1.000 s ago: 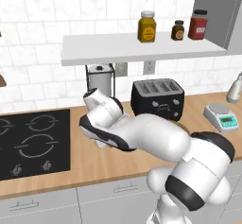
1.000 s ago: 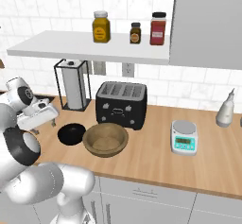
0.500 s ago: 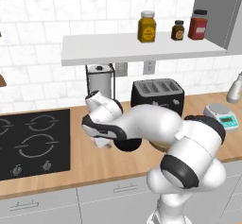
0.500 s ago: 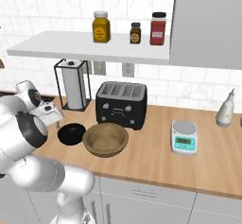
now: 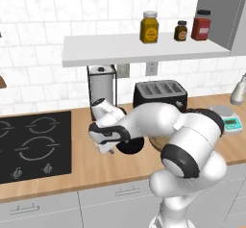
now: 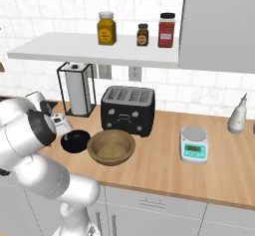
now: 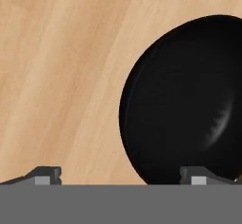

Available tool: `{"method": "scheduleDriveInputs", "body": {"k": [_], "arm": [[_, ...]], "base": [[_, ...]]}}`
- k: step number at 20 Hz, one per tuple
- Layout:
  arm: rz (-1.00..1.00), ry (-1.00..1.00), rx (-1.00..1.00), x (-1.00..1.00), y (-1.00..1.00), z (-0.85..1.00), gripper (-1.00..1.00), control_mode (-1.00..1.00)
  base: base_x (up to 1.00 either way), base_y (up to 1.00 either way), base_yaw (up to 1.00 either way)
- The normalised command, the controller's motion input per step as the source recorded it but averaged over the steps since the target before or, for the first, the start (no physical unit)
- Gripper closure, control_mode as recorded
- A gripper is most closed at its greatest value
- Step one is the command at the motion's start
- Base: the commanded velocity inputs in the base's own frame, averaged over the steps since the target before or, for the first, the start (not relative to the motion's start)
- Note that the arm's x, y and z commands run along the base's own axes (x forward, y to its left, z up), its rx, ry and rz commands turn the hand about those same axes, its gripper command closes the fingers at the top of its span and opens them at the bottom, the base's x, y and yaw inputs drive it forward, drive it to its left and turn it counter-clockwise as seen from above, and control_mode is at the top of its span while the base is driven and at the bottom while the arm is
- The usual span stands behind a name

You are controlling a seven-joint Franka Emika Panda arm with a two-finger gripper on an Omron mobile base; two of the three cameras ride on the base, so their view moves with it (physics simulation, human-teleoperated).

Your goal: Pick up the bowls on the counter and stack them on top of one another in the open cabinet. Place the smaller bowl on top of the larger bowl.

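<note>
The long light-brown wood-grain counter [image 6: 164,165] is running over grey drawer fronts [image 5: 43,208] with bar handles, and a black stovetop [image 5: 33,145] is sitting at its left end. Above it, the long flat white shelf board of the open cabinet [image 6: 89,51] is carrying a yellow jar [image 6: 106,28], a small dark jar [image 6: 143,35] and a red jar [image 6: 167,30]. The white arm is reaching low over the counter beside the stovetop.

A black four-slot toaster [image 6: 127,110] is standing against the tiled wall, with a paper-towel roll in a black wire stand [image 6: 75,90] to its left. The wide, shallow tan-brown wooden bowl [image 6: 111,147] is resting on the counter in front of the toaster. A small white kitchen scale [image 6: 193,144] is sitting well to its right, and a pale bottle [image 6: 237,114] is standing farther right.

The small round glossy black bowl [image 6: 75,141] is sitting on the counter just beside the wooden bowl, on its stovetop side. The two-finger gripper [image 7: 120,175] is hanging close over it with its fingers spread wide and gripping nothing; one fingertip [image 7: 201,176] is lying over the bowl, the other over bare wood.
</note>
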Motion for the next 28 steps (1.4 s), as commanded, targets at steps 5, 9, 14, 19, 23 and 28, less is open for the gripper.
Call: {"method": "scheduleDriveInputs", "body": {"k": [5, 9, 14, 19, 23, 28], "arm": [[0.00, -0.03, 0.00, 0.32, -0.02, -0.21, -1.00, -1.00], [0.00, -0.02, 0.00, 0.31, -0.03, -0.14, -1.00, -1.00], [0.00, -0.03, 0.00, 0.22, 0.00, -0.25, -1.00, -1.00], [0.00, -0.02, 0.00, 0.08, 0.00, -0.33, 1.00, -1.00], [0.00, -0.05, 0.00, 0.00, -0.05, -0.18, 1.00, -1.00], [0.00, -0.03, 0.00, 0.00, -0.01, -0.04, 1.00, -1.00]], "base": [[0.00, 0.00, 0.00], [0.00, 0.00, 0.00], [0.00, 0.00, 0.00], [0.00, 0.00, 0.00], [0.00, 0.00, 0.00], [0.00, 0.00, 0.00]]}}
